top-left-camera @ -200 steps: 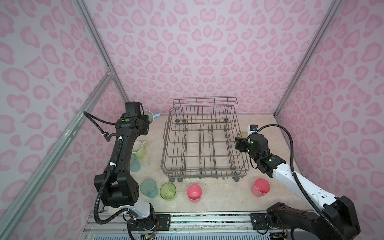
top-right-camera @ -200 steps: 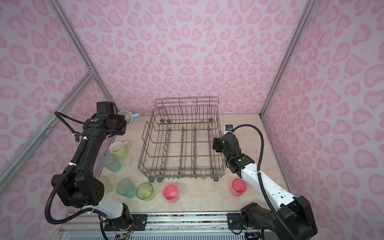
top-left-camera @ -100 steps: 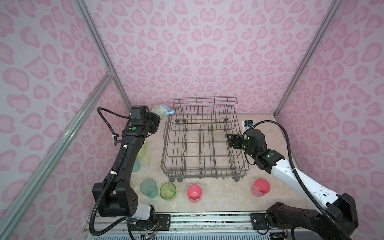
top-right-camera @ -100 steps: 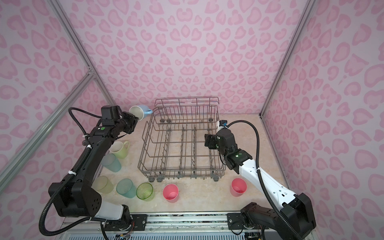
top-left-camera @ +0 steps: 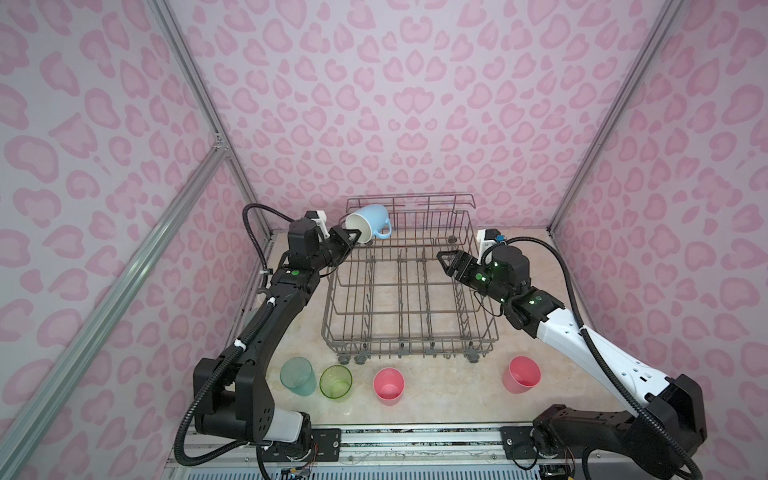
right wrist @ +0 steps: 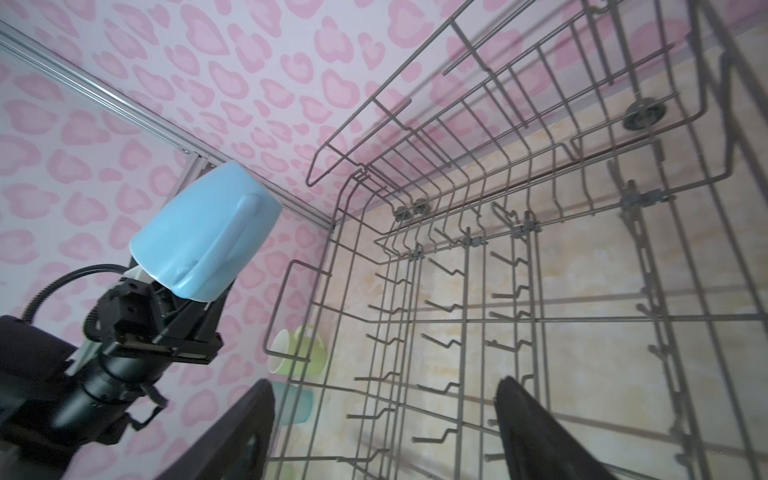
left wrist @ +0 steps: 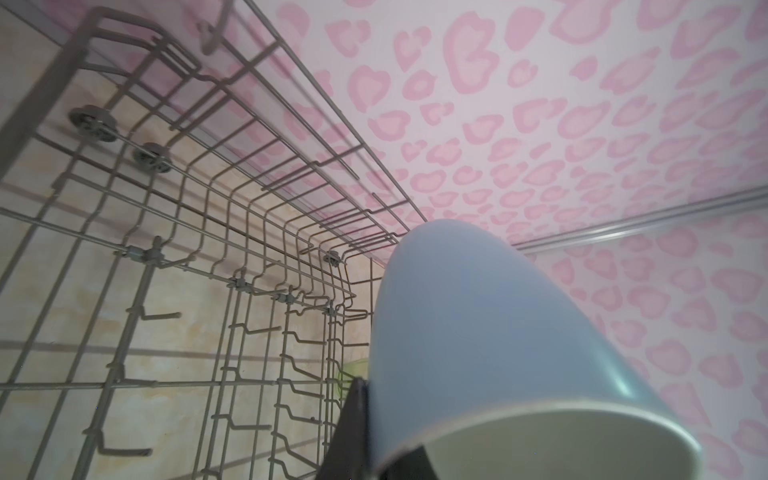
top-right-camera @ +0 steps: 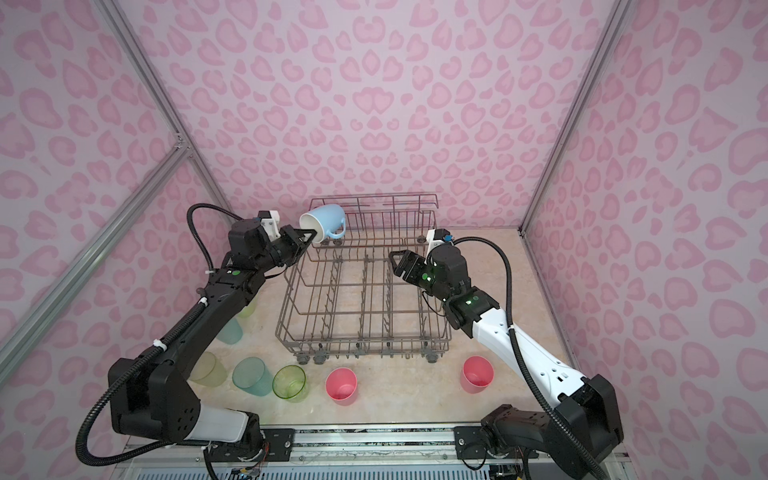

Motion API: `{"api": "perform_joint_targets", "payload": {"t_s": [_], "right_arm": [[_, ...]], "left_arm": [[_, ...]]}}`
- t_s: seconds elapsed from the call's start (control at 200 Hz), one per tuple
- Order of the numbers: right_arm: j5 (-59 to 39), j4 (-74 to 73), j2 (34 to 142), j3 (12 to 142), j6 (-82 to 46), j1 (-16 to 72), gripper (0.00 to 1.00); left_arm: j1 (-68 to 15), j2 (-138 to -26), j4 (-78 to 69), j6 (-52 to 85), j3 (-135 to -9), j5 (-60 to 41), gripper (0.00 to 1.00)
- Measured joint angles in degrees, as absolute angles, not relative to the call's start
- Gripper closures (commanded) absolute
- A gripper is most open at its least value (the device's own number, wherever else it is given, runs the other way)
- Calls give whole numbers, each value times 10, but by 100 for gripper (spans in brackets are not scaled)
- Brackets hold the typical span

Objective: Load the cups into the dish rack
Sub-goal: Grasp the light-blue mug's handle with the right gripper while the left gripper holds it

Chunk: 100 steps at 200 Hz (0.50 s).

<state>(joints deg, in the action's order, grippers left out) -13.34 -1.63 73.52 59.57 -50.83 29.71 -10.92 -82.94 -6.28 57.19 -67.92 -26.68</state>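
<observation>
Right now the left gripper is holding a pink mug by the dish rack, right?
Not pink. The left gripper is holding a light-blue mug by the dish rack, up near its back corner. Both top views show the colour.

One rack, two pink tumblers, two teal cups, three lime cups, two mugs

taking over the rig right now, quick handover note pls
Left gripper: shut on the light-blue mug by its rim, tilted above the back left corner of the dish rack.
Right gripper: open, empty, over the rack's right side.
Done: nothing in the rack yet.
Left: seat the mug, then load the teal cup, green cup, middle pink tumbler, right pink tumbler, the green cup right of the rack and others by the left arm, including a second teal cup.
</observation>
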Motion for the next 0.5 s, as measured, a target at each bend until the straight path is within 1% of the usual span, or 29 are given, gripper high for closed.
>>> {"api": "perform_joint_targets", "payload": {"t_s": [0.1, 0.255, 0.5], "right_arm": [[-161, -50, 744, 598, -557, 297, 19], [-193, -96, 751, 597, -617, 297, 21], [-221, -169, 776, 599, -688, 297, 27]], "left_arm": [[-123, -835, -99, 553, -665, -292, 97], [-132, -843, -137, 539, -656, -302, 97], [-140, -863, -176, 540, -656, -318, 97]]}}
